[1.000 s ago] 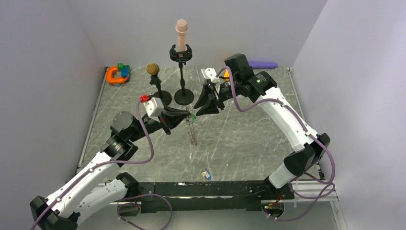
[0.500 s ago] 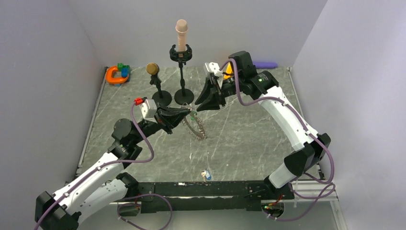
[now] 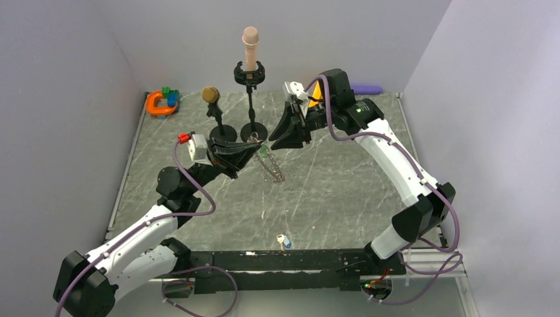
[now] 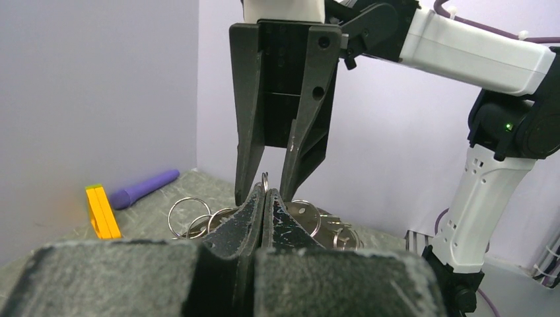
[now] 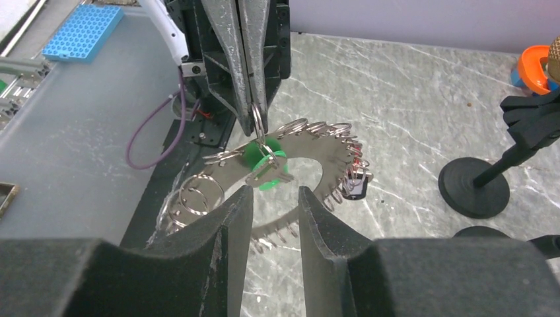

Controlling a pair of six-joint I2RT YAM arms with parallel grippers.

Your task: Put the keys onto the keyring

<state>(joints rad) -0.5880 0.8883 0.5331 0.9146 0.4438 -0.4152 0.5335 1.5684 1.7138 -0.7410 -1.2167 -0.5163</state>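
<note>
Your grey marbled table [image 3: 343,191] bears two black round-based stands [image 3: 254,133], an orange C-shaped toy [image 3: 158,104] far left, a purple cylinder [image 3: 364,88] far right, and a blue-white scrap [image 3: 284,241] up front.

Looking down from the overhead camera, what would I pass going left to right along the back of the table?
orange clamp → gold-topped stand → tall stand with a pink cylinder → purple stick

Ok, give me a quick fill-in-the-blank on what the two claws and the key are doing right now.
The left claw is ___ on a small wire ring. The key just below it has a ___ head. The right claw faces them with its jaws ___, holding nothing.
Missing words: shut, green, open.
</note>
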